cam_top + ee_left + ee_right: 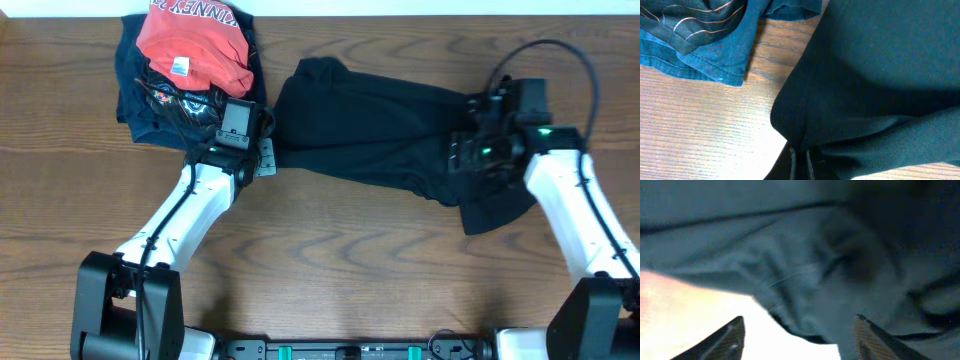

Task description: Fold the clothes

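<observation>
The black garment (380, 130) lies bunched across the middle and right of the table. It fills about half of the left wrist view (880, 75) and most of the right wrist view (805, 255). My left gripper (266, 155) is at the garment's left edge, and its jaws (800, 162) are shut on a fold of the black fabric. My right gripper (465, 150) hangs over the garment's right part. Its fingers (799, 325) are wide open just above the fabric's lower edge and hold nothing. A white logo shows on the dark clothes at the back left.
A folded red shirt with white lettering (195, 40) lies on a folded navy shirt (150, 100) at the back left, close to my left gripper. The navy shirt's hem (700, 55) shows in the left wrist view. Bare wooden table (350, 270) lies in front.
</observation>
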Robot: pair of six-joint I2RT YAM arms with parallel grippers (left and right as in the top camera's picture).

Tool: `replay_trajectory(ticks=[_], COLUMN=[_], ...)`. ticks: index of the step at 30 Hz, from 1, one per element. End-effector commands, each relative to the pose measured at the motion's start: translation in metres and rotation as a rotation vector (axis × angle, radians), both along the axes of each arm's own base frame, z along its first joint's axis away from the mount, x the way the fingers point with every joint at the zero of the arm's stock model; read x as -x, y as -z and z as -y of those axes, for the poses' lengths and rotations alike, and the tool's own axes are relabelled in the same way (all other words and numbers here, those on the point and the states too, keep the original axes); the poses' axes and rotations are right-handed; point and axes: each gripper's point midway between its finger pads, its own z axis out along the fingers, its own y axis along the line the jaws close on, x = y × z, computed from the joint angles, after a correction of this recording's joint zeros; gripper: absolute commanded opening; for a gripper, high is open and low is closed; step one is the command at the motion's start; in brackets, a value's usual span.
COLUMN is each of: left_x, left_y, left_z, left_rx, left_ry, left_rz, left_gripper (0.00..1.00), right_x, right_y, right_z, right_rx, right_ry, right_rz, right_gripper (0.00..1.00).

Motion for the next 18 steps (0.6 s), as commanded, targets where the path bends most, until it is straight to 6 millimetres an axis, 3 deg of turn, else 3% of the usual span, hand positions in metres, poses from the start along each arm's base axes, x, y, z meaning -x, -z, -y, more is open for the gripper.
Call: replay_trajectory(ticks=[1,4,11,14,18], left_x=[-0.001,-0.001,-0.001,0.000,0.001], left_y=[0.002,0.002,0.002,0.002,0.003], left_z=[-0.005,-0.005,-0.005,-0.006,-0.006], left_rx=[-0.027,-0.027,-0.027,-0.028,-0.029], left_ry=[0.000,0.000,0.000,0.000,0.000], left_rz=[-0.006,-0.006,-0.006,-0.009,-0.013], left_gripper=[0.06,0.06,0.06,0.06,0.06], right_x=[0.006,0.015,0.039,0.046,0.049], right_y=[0.002,0.019,0.079,0.095,0.106], right_z=[-0.015,-0.018,-0.039,-0.039,-0.031], right_rx=[0.075,0.134,0.131,0.144,0.183], right_ry=[-0.024,-0.001,-0.083,-0.092,-0.075], right_rz=[-0.002,-0.037,-0.128,-0.159,-0.171], right_gripper=[0.64,0.57,0.45,0.40,0.41])
